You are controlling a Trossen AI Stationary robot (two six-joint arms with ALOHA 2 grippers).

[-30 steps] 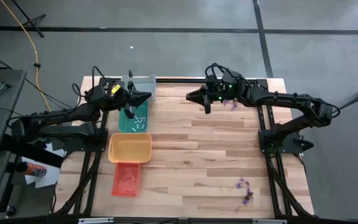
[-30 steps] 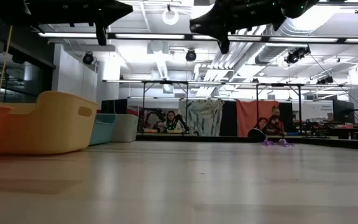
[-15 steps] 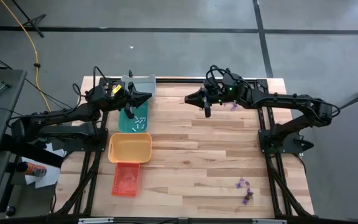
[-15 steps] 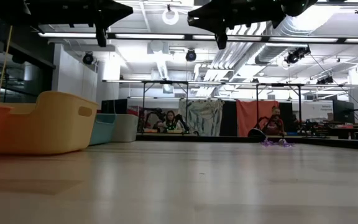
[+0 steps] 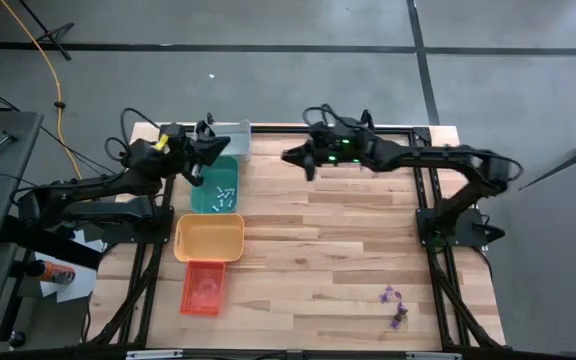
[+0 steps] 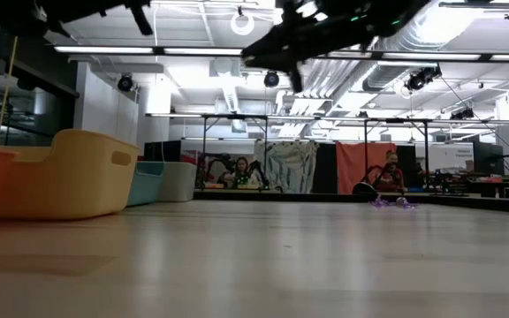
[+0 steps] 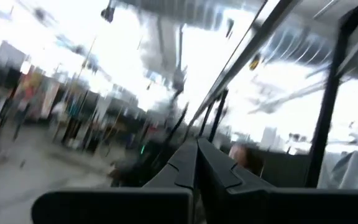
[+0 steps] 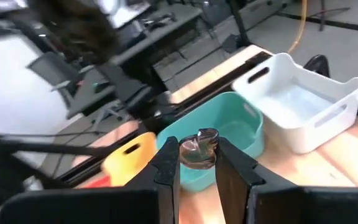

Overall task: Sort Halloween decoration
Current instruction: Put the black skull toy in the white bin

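Observation:
My right gripper hangs high over the table's far middle, shut on one small dark, glassy trinket of the Halloween decoration. The teal tray, the white-grey tray and the yellow tray lie ahead of it. In the teal tray lie several whitish trinkets. Purple trinkets rest on the wood at the near right. My left gripper is shut on nothing, raised over the far end of the teal tray and pointing upward. My right gripper pinches the small dark trinket by its two sides between the free ends of its two fingers. The fingers come nearly level from the table's right side. The trinket stands above the fingertips, lifted well clear of the table.
The four trays stand in a row along the table's left side, with the orange tray nearest. A few purple trinkets lie at the far right. Black frame rails run along both sides. Bare wood fills the middle.
My right gripper has carried the trinket toward the table's left edge, nearer the teal tray, sinking slightly and still shut on it. My left gripper has tipped its fingers upward and risen a little over the trays, staying shut.

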